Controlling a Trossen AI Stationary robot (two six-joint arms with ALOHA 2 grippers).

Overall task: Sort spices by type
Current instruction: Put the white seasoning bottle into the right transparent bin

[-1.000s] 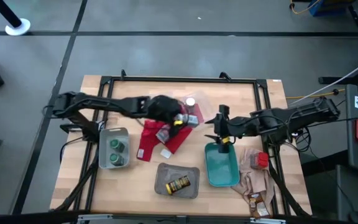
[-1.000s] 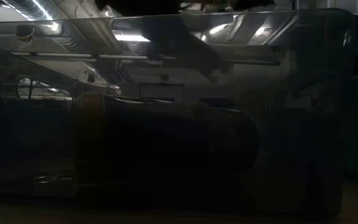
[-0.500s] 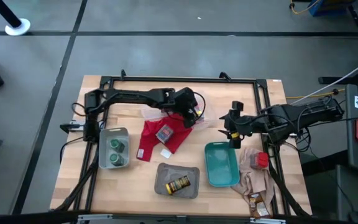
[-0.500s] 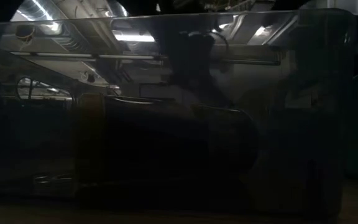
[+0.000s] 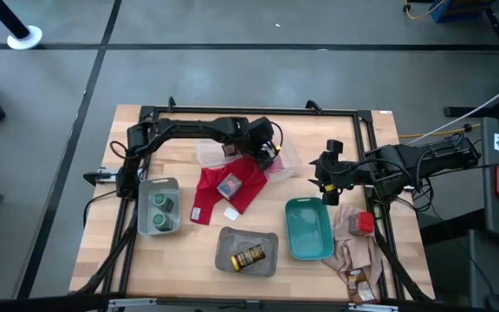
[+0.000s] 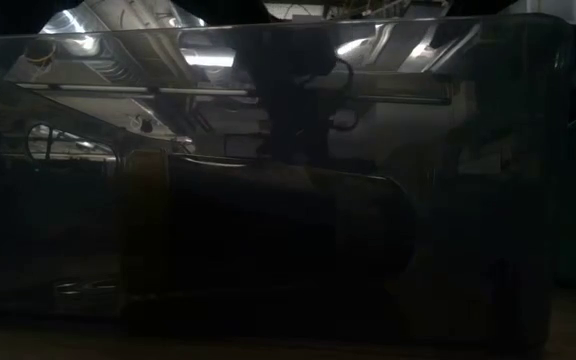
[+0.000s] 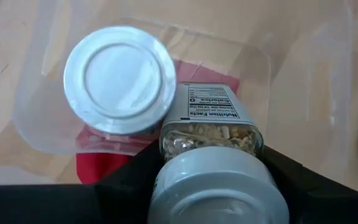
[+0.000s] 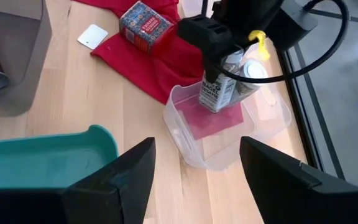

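Left wrist view: the left hand [image 7: 210,180] grips a white-capped bottle [image 7: 211,124] above the clear tray [image 7: 303,81], beside a second white-capped bottle [image 7: 120,78] standing in that tray. The tray lies partly on a red cloth [image 5: 232,195] bearing a small red tin [image 5: 228,185]. To the right, the right hand [image 8: 194,180] hangs open and empty near the teal tray [image 5: 310,230].
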